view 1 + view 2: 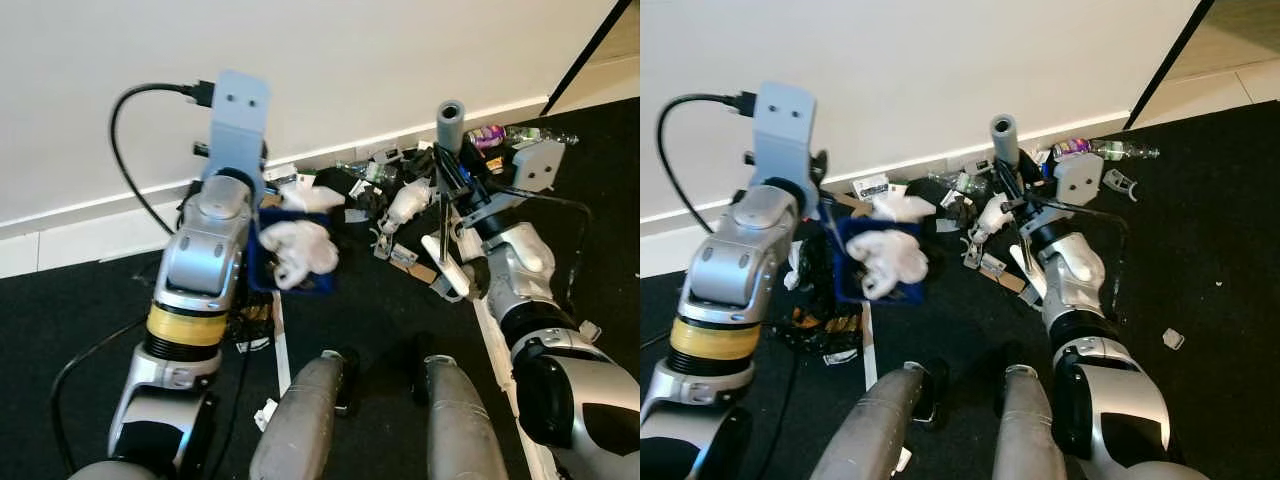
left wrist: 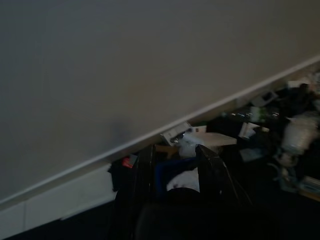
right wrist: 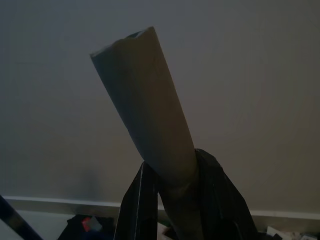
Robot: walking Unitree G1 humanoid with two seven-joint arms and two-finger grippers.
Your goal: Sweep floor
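Our right gripper [image 3: 172,185] is clamped on the grey broom handle [image 3: 145,105]. Our left gripper [image 2: 175,170] is clamped on the blue dustpan [image 1: 285,270], full of white trash [image 1: 300,250], by the wall [image 1: 350,60].

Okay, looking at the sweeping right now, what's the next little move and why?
Probably draw the grey handle, clamped in the right pincer, toward the blue dustpan in the left pincer: litter lies against the baseboard, and the pan already carries white scraps.

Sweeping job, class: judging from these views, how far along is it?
Done: white crumpled paper sits in the blue dustpan held by the left end effector. In hand: the right end effector grips the grey broom handle. Left: a litter pile lies along the baseboard, plus a scrap on the dark floor.
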